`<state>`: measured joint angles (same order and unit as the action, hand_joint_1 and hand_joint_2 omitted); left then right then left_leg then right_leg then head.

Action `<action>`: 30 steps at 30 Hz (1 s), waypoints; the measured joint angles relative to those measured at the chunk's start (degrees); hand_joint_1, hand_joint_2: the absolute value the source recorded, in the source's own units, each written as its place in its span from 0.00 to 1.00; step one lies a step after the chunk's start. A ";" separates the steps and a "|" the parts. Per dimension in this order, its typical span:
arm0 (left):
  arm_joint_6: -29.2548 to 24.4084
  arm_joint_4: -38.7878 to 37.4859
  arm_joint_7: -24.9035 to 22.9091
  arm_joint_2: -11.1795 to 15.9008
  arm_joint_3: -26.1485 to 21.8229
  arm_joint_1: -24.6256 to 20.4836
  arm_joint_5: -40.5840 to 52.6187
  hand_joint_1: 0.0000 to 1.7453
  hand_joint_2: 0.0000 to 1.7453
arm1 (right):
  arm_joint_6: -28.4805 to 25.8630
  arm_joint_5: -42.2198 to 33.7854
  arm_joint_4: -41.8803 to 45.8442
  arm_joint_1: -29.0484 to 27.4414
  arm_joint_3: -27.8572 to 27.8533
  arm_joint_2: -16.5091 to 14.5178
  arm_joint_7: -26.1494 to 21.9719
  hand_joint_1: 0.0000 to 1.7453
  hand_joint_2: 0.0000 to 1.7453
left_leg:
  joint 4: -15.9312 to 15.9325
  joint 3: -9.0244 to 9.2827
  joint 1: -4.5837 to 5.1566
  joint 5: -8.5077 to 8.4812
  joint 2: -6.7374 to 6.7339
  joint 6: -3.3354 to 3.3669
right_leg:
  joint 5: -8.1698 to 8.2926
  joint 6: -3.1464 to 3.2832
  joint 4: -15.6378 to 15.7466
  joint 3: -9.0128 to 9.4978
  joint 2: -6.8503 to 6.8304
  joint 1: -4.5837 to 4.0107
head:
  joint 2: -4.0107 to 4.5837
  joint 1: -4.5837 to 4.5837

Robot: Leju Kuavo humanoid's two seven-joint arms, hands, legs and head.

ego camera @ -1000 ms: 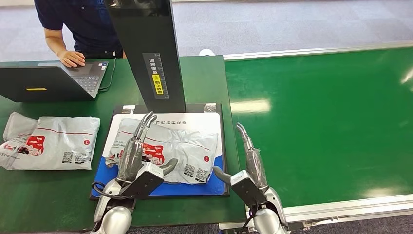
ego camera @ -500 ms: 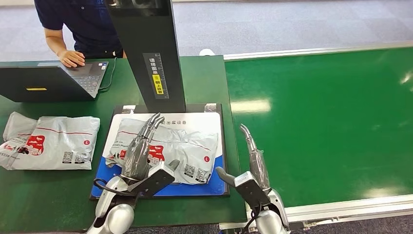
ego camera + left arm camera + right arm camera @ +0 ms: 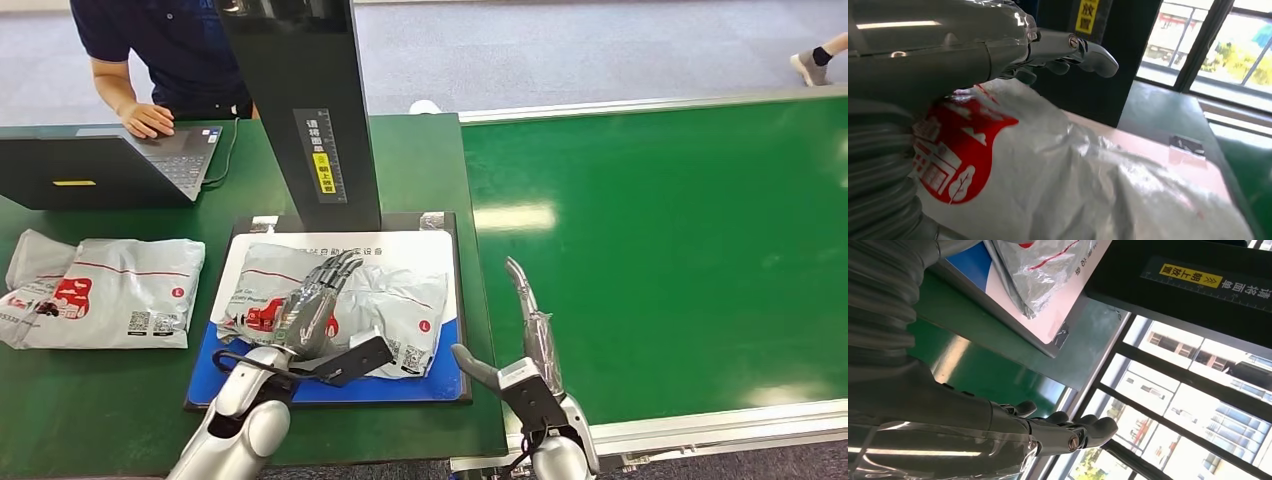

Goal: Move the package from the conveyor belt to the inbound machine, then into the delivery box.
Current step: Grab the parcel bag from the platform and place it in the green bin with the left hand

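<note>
Package [image 3: 340, 305], grey plastic with a red logo, lies flat on the white-and-blue tray [image 3: 445, 380] of the inbound machine [image 3: 300, 110], and your left hand [image 3: 315, 310] is right over it, fingers stretched forward and apart, thumb out to the side, holding nothing; from the left wrist view you cannot tell whether the fingers [image 3: 1088, 50] actually touch the crinkled bag. Your right hand [image 3: 525, 330] is beside the tray's right edge, over the seam between the green table [image 3: 100, 400] and the conveyor belt [image 3: 680, 250], fingers straight and extended, thumb spread, also holding nothing. Out from there, the machine's black column rises from the back of the tray with a yellow label on its face. To your left, one more grey package lies on the table. Behind it sits an open laptop [image 3: 100, 165], with a person's hand [image 3: 148, 120] on its keyboard.
</note>
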<state>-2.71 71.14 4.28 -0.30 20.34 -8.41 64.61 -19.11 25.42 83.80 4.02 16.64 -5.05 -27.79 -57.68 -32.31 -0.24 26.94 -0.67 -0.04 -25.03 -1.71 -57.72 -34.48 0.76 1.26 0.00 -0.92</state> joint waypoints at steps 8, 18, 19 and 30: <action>1.98 -8.41 -0.58 0.79 2.03 -4.99 -0.70 0.00 1.00 | 0.58 0.13 0.00 0.00 -0.32 -0.02 -0.25 0.00 1.00 | 0.00 0.01 0.00 0.00 0.00 0.00 | 0.00 0.00 0.00 0.01 0.00 0.00 | 0.00 0.00; 3.05 -17.26 0.09 0.87 2.62 -10.76 -2.66 0.28 1.00 | 0.56 0.10 0.00 -0.02 -0.49 -0.02 -0.67 0.00 1.00 | 0.01 0.24 0.00 0.00 0.01 0.00 | 0.00 0.00 0.00 0.26 -0.01 0.00 | 0.00 0.00; 3.07 -18.20 0.19 0.87 2.74 -11.30 -2.79 0.28 1.00 | 0.55 0.09 0.00 -0.02 -0.49 -0.02 -0.67 0.00 1.00 | 0.01 0.28 0.00 0.00 0.01 0.00 | 0.00 0.00 0.00 0.30 -0.01 0.00 | 0.00 0.01; 3.13 -22.82 1.09 0.84 3.41 -14.45 -3.33 1.00 1.00 | 0.50 0.09 0.00 -0.10 -0.51 -0.02 -0.67 0.00 1.00 | 0.02 0.44 0.00 -0.11 0.02 -0.04 | 0.05 0.05 -0.01 0.46 -0.01 0.00 | 0.00 0.00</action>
<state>0.42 48.32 5.38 0.54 23.75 -22.86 61.28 -18.62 25.51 83.80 3.92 16.13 -5.07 -28.46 -57.66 -31.87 -0.24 26.82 -0.66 -0.07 -24.97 -1.66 -57.73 -34.02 0.75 1.26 0.00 -0.92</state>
